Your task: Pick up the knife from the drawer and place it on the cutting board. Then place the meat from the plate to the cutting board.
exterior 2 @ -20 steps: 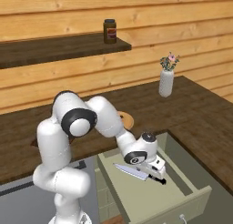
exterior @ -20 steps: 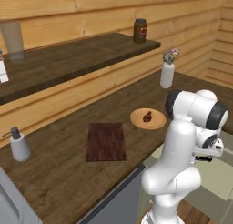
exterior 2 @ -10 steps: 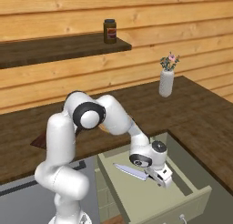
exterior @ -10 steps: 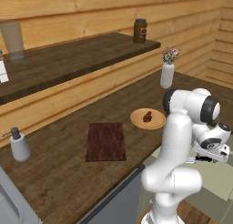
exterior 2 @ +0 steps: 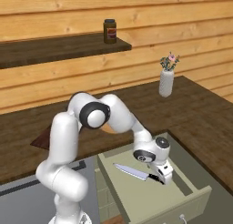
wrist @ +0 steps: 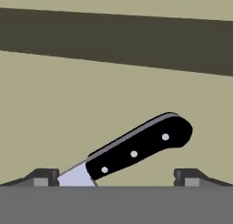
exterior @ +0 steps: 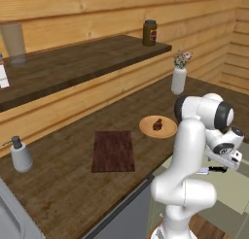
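The gripper (exterior 2: pixel 162 176) is low inside the open drawer (exterior 2: pixel 136 196), and its two fingers stand fully apart with nothing between them. It holds nothing. In the hand view the two dark fingertips (wrist: pixel 43 176) rise at the left and right of the bottom edge, and the knife (wrist: pixel 136 150) lies on the pale drawer floor (wrist: pixel 113 100) in the space ahead of them. The black handle with its three rivets points up and to the right from the hand, and only the start of the silver blade shows near the left fingertip. Whether the tips already touch the floor of the drawer cannot be told.

In the right base view the knife (exterior 2: pixel 135 172) lies flat in the drawer, its blade pointing away from the gripper toward the arm's base side, and its handle end is just under the hand.

In the left base view the gripper (exterior: pixel 228 158) hangs below the counter edge. Well apart from the hand, up on the dark wooden counter (exterior: pixel 58 184), lies the cutting board (exterior: pixel 113 151). Beside the board, nearer to the hand, stands the plate (exterior: pixel 158 127) with the meat (exterior: pixel 157 124) on it. Behind the plate stands a white vase (exterior: pixel 178 80) with flowers.
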